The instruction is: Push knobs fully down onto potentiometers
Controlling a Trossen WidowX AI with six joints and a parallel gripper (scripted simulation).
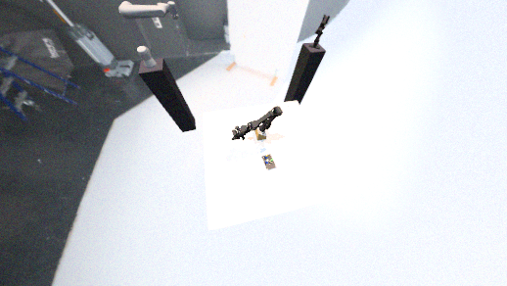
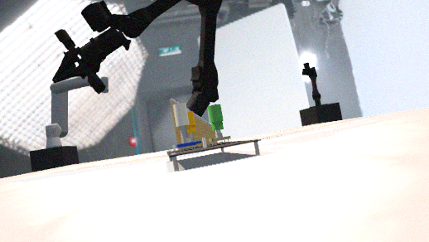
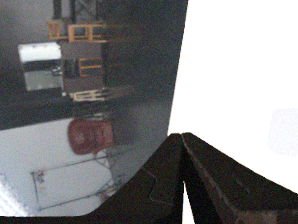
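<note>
The circuit board [image 1: 268, 162] [image 2: 242, 143] stands on short legs on the white table [image 1: 254, 201] [image 2: 290, 186]. In the exterior view a green knob [image 2: 215, 117] and a white knob [image 2: 180, 114] stand tall on their shafts above the board, with a yellow part [image 2: 191, 121] between them. My gripper [image 1: 236, 133] [image 2: 59, 75] [image 3: 180, 143] is shut on nothing; its fingers meet tip to tip in the wrist view. It hangs high in the air, well to the left of the board and clear of both knobs. The wrist view shows no board.
Two dark pillars [image 1: 166, 93] [image 1: 304, 71] stand behind the table. A grey arm on a black pedestal [image 2: 54, 157] is at the left and a black pedestal [image 2: 320, 113] at the right. My own arm's lower link [image 2: 204, 83] rises just behind the board.
</note>
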